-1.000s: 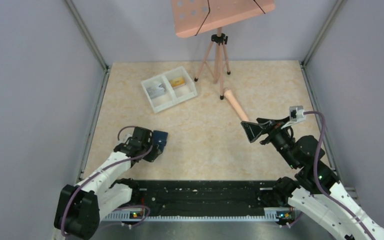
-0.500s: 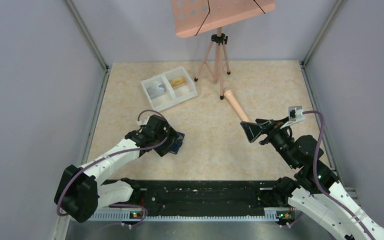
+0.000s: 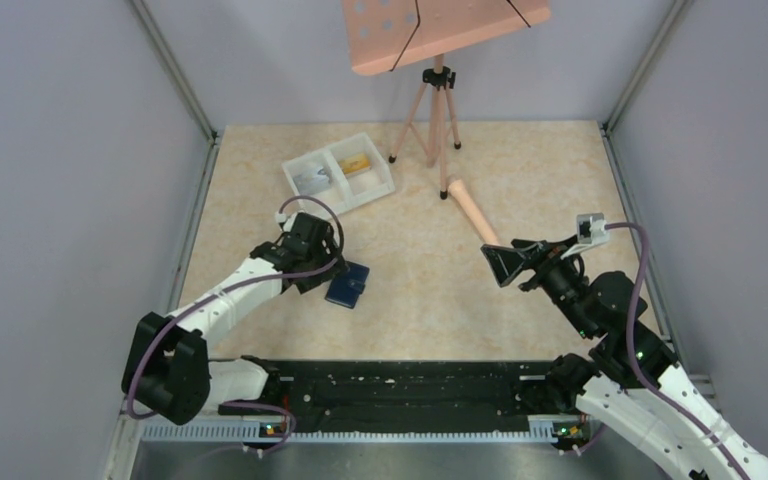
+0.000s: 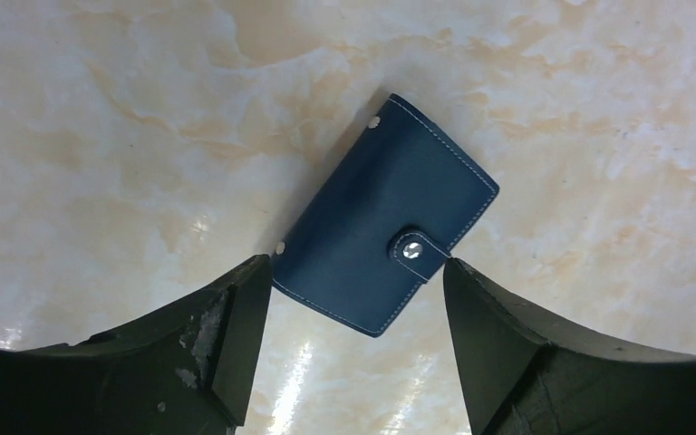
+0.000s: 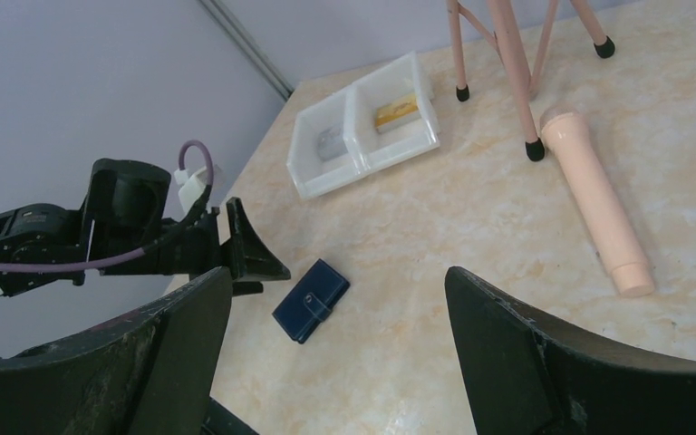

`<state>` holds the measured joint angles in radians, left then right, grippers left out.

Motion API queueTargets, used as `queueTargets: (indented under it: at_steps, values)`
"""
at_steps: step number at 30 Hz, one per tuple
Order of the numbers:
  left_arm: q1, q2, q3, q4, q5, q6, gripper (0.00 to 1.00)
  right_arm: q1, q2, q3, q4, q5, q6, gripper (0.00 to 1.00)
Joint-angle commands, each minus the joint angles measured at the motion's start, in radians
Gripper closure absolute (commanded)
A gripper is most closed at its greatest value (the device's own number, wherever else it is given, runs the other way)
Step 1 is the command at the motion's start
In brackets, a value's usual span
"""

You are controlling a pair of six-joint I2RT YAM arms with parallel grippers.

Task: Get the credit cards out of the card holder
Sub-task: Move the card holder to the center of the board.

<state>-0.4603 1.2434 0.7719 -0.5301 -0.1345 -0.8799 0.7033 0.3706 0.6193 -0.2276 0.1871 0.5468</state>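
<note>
The blue wallet (image 4: 385, 240) is lying flat on the table (image 3: 560, 170), closed, with its snap tab fastened. It is sitting in the near left part of the table. The left gripper (image 4: 355, 272) is hanging just beside it with its fingers spread wide, gripping nothing. In the wrist view the wallet is showing between the two fingertips.

The right gripper (image 3: 505, 265) is hovering over the right side, well apart from the wallet, fingers also spread and empty.

Farther back, a white tray (image 3: 320, 210) is holding two cards: a grey card (image 3: 312, 180) is lying in its left compartment and a yellow card (image 3: 357, 163) in its right. Right of the tray a tripod (image 3: 438, 110) is standing, and a pink cylinder (image 3: 472, 212) is lying near its feet.
</note>
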Motion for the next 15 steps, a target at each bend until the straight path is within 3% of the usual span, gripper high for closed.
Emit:
queueTargets:
  at_steps: [1, 15]
  values:
    - [0.015, 0.035, 0.020, 0.018, -0.006, 0.121, 0.27, 0.006, -0.013, -0.001, 0.015, 0.004, -0.002, 0.13]
    - [0.015, 0.122, -0.069, 0.150, 0.201, 0.100, 0.51, 0.005, 0.020, -0.013, 0.003, 0.015, 0.018, 0.13]
